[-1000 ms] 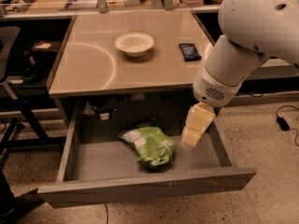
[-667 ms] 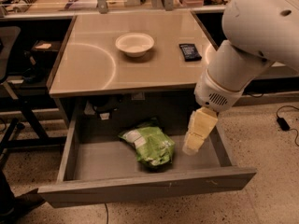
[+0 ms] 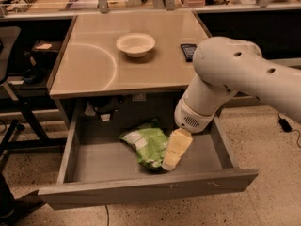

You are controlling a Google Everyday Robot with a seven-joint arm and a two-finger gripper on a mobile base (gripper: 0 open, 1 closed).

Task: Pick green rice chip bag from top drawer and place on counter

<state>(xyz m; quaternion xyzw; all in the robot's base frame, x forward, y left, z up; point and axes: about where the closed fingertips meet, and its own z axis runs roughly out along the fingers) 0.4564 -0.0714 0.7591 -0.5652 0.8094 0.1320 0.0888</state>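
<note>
1. Drawer first: the top drawer (image 3: pixel 94 168) stood pulled well out from under the counter (image 3: pixel 89 65), and its grey floor and flat front panel faced my camera.
2. The green rice chip bag (image 3: pixel 146 146) was the one thing I saw lying in it. It sat crumpled on the floor, a little right of centre and nearer the front than the back, with its white label patch turned up and to the left.
3. The gripper (image 3: pixel 171 160) was down inside the drawer, angled down and to the left. Its cream tip was against the bag's right edge and low over the floor.
4. I could not tell from my view whether the gripper was wide, narrow or holding the bag.
5. The white arm (image 3: pixel 235 74) came in from the right and crossed over the counter's right front corner.
6. On the counter, a white bowl (image 3: pixel 135 44) stood upright near the back centre, its pale inside showing.
7. A dark flat packet (image 3: pixel 187 51) lay to the right of the bowl, apart from it, partly behind the arm.
</note>
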